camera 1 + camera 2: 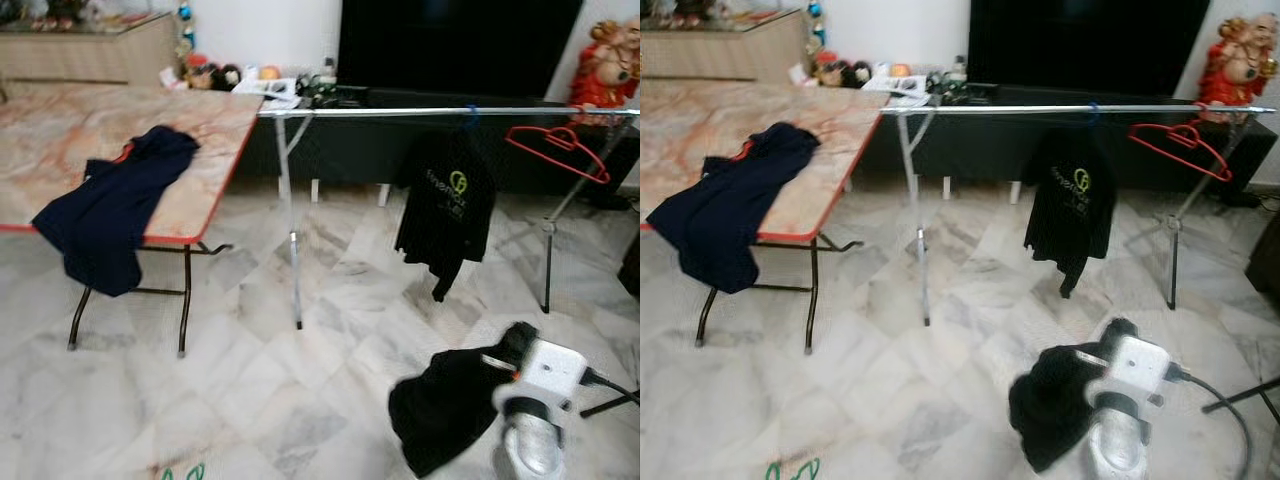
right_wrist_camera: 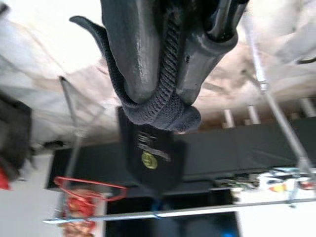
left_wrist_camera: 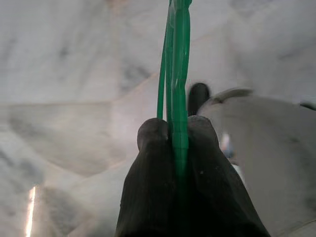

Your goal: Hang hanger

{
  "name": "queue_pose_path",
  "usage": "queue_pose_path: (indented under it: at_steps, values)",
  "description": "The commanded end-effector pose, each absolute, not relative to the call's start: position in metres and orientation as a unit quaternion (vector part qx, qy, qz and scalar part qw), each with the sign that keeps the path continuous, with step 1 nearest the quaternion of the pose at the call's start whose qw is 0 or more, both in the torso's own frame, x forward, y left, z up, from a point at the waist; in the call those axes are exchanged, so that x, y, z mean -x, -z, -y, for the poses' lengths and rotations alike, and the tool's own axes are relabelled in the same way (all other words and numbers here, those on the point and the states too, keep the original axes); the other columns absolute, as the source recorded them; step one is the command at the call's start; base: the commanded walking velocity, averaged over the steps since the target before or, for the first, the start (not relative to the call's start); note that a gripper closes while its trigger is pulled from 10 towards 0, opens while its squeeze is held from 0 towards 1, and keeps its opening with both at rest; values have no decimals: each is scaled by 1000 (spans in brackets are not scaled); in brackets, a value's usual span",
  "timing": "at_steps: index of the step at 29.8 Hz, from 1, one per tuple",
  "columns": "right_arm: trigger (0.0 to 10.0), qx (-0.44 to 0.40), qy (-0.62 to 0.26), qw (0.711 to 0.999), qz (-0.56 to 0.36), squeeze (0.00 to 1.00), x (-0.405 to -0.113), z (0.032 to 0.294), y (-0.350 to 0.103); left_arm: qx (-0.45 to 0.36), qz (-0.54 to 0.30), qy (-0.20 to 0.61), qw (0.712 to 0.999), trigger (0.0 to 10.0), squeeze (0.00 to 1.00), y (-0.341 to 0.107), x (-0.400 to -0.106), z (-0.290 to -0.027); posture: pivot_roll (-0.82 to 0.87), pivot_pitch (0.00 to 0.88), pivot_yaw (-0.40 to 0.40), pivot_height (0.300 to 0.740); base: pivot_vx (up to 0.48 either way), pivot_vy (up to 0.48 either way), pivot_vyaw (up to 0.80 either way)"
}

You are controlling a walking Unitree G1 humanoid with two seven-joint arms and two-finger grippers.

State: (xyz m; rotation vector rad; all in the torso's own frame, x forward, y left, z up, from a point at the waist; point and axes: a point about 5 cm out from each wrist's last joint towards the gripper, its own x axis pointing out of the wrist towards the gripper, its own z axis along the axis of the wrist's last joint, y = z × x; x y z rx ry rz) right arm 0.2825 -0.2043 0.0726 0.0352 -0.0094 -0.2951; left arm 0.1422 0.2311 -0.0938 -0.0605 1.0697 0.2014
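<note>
Head views: I see one rail (image 1: 400, 112) with one black shirt (image 1: 446, 205) and one red hanger (image 1: 560, 146) on it; one navy garment (image 1: 110, 205) on the bench (image 1: 60, 130) beside it.
Left wrist: left end effector (image 3: 173, 136) clamped on green hanger (image 3: 175, 59), low, well short of rail.
Right wrist: right end effector (image 2: 165, 94) pinches dark cloth (image 2: 170, 111). I'd lift hook clear over rail, between shirt and red hanger.
</note>
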Motion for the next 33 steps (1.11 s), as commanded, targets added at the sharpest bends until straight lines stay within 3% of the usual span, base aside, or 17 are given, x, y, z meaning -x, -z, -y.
queue_pose_path:
  at_steps: [1, 33]
  values:
    - [10000, -1, 158, 987, 23, 0, -284, 215, -82, 34, -522, -86, 848, 10000, 0, 97, -137, -223, -22, 49, -19, 740, 0, 398, 0]
    - [10000, 3, 156, 987, 36, 0, -297, 213, -93, 38, -536, -84, 839, 10000, 0, 101, -127, -222, -34, 58, -8, 740, 0, 399, 0]
